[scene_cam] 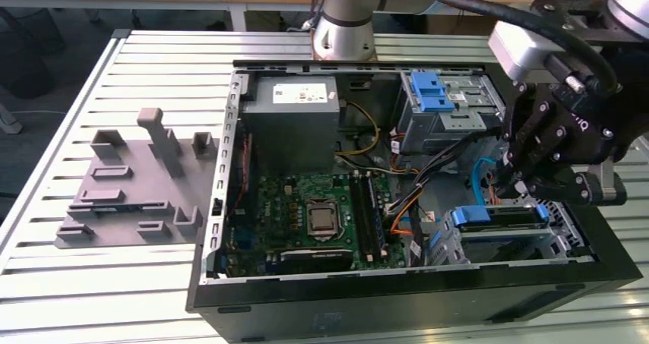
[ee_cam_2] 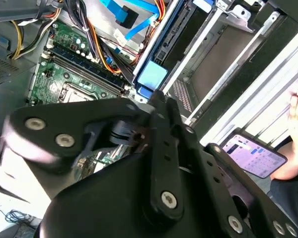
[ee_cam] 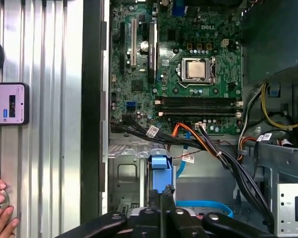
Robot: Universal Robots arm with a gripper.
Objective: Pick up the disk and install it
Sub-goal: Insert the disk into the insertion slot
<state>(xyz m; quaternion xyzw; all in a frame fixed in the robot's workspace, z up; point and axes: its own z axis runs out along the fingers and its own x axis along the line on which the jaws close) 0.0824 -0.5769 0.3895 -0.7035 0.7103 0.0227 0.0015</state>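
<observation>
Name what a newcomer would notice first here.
An open computer case sits on the slatted table, green motherboard exposed. The black tool hangs over the blue-bracketed disk inside the case, at the exterior view's right. A grey fixture plate lies at that view's left.

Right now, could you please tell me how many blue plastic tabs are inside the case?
2. One tab tops the silver cage near the arm's base; the other sits at the disk, next to the gripper. Cables may hide more.
</observation>
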